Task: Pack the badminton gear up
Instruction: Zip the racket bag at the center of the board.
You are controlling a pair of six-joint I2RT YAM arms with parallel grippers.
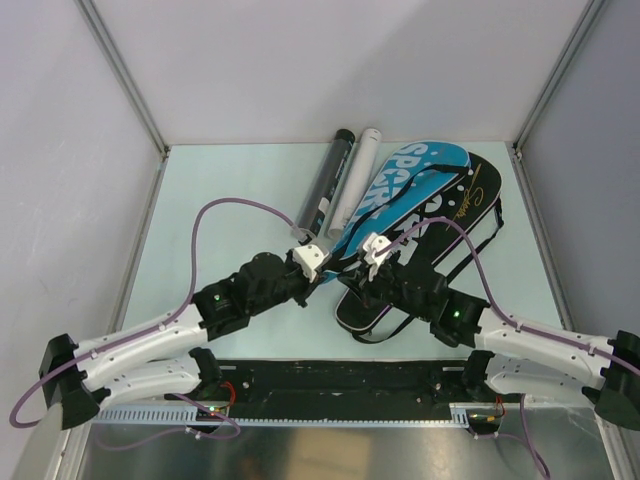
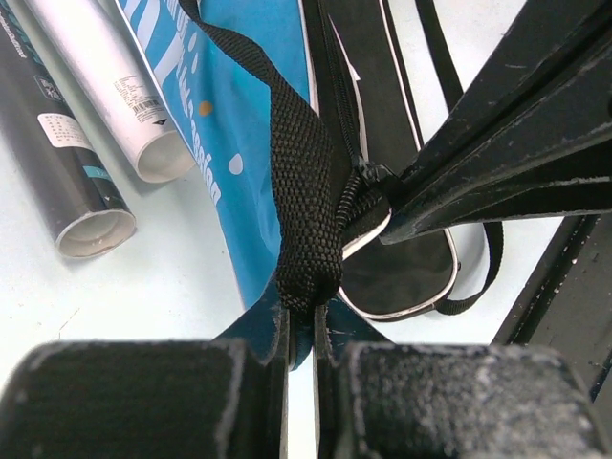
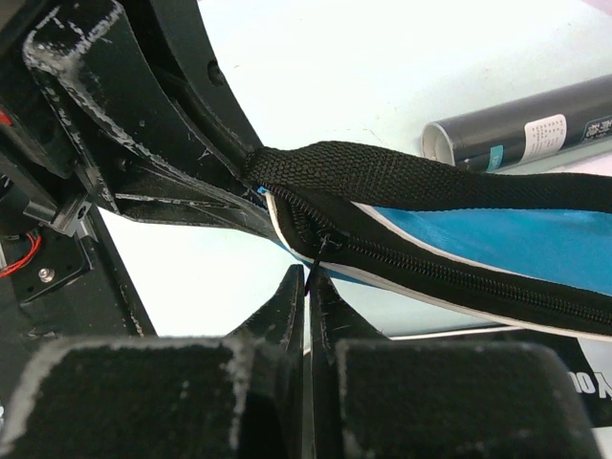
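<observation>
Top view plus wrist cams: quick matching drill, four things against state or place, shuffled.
1 left gripper
2 right gripper
3 dark tube
4 blue bag

a shut on zip pull
b left of white tube in the top view
c white lettering
d shut on strap

Pairs: 1-d, 2-a, 3-b, 4-c

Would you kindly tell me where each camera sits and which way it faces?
Top external: above and behind the bases, looking down on the table; both arms show, left gripper and right gripper together at the blue bag.
Left wrist: on the left arm, facing away over the bag; its fingers pinch the black strap.
Right wrist: on the right arm, facing the left gripper; its fingers pinch the zipper pull.
Shared: both wrist views show the black tube.
</observation>
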